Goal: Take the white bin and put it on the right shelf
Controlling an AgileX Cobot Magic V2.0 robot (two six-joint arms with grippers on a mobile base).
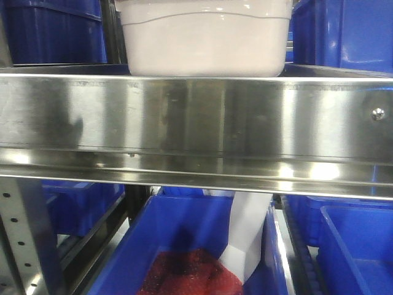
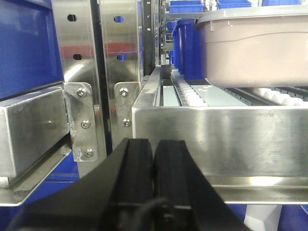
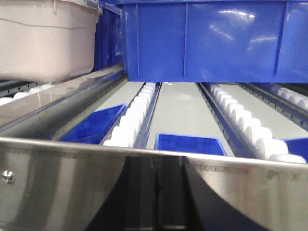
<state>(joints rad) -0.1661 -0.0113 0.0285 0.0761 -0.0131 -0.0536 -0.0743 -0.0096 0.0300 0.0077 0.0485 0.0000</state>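
The white bin [image 1: 206,37] rests on the roller track of the right shelf [image 1: 196,123], just behind its wide shiny front lip. In the left wrist view the white bin [image 2: 255,48] stands up and to the right, beyond the right shelf's lip [image 2: 231,139]. My left gripper [image 2: 154,143] is shut and empty, low in front of that lip, apart from the bin. In the right wrist view the white bin [image 3: 45,41] is at the far left. My right gripper [image 3: 158,228] is shut with its tips close against the lip [image 3: 57,183], mirrored in it. Neither gripper shows in the front view.
Blue bins [image 1: 52,31] flank the white one, and a large blue bin [image 3: 207,41] sits on the rollers [image 3: 134,118] ahead of my right gripper. Perforated uprights [image 2: 79,72] stand to the left. Below, a blue bin [image 1: 184,246] holds red material and a white bag [image 1: 249,236].
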